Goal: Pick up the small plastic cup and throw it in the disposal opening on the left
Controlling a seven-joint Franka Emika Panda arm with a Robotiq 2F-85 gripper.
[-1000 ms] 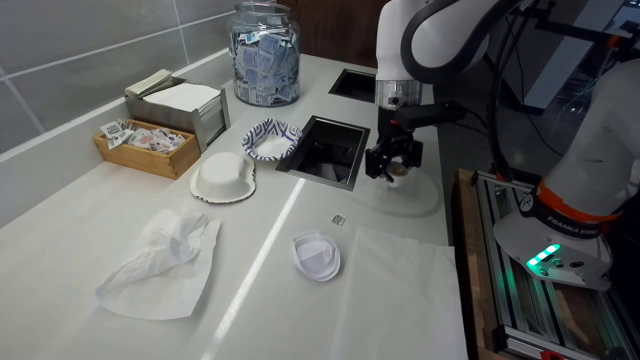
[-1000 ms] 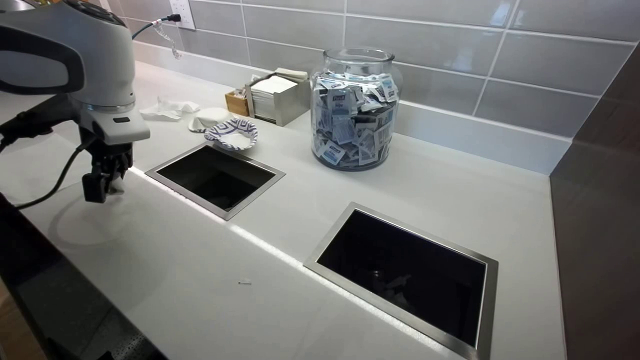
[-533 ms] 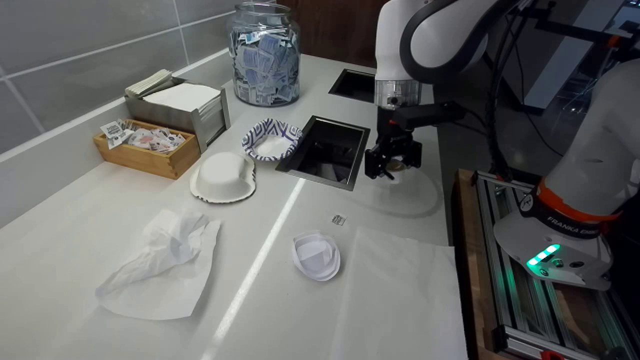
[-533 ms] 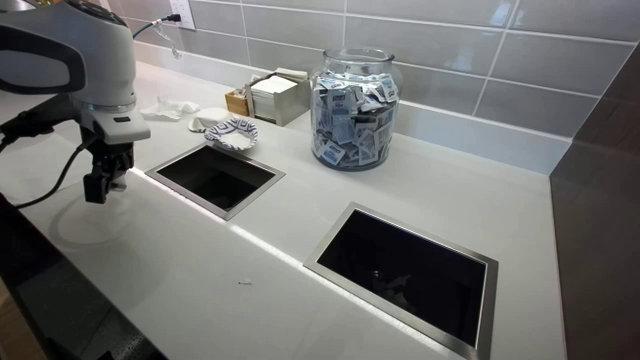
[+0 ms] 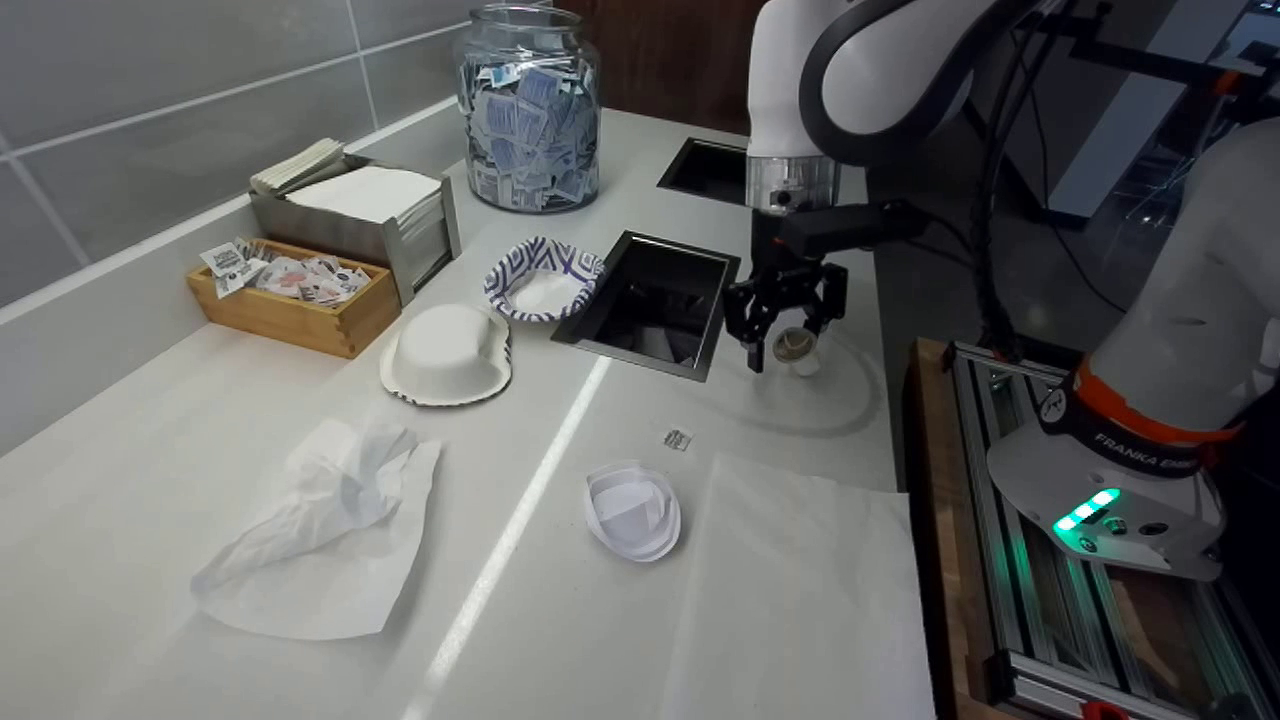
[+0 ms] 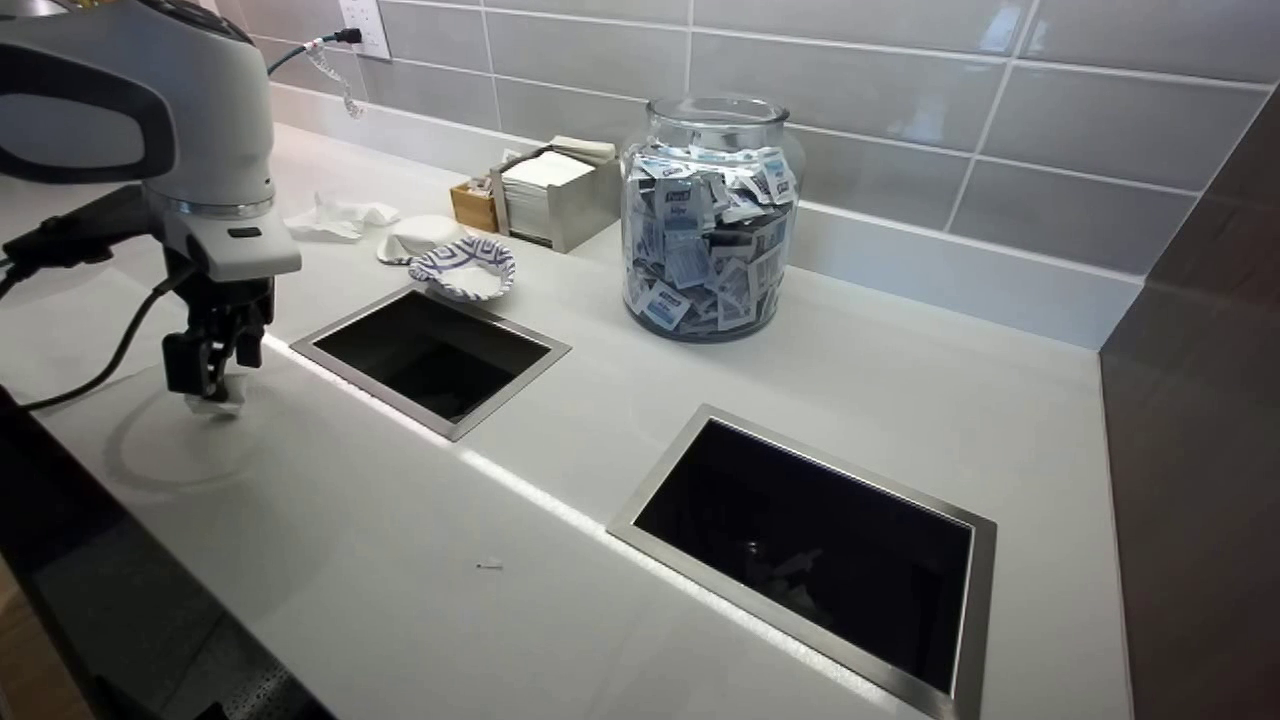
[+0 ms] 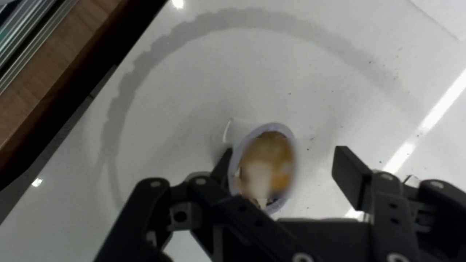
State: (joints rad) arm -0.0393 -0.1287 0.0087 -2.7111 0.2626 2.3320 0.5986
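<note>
The small plastic cup (image 7: 267, 160), white with brown residue inside, stands tilted between the jaws in the wrist view. My gripper (image 7: 285, 169) is open. Its left finger (image 7: 222, 163) is right up against the cup's side, while a wide gap separates the cup from the right finger (image 7: 349, 174). The cup (image 5: 796, 348) also shows in an exterior view below the fingers, with its mouth turned to the camera. Whether its base rests on the counter I cannot tell. The dark disposal opening on the left (image 6: 430, 355) is beside the gripper.
A patterned paper bowl (image 5: 545, 285) overlaps the opening's rim. Another disposal opening (image 6: 820, 550) lies farther along the counter. An upturned bowl (image 5: 447, 350), crumpled napkin (image 5: 330, 530), folded paper cup (image 5: 632, 510) and glass jar (image 6: 710, 230) are around. The counter edge runs near the arm base.
My fingers have spread apart from a near-closed hold on the cup. The cup has dropped slightly and tipped, so its mouth now faces the exterior camera more. The arm has barely shifted.
</note>
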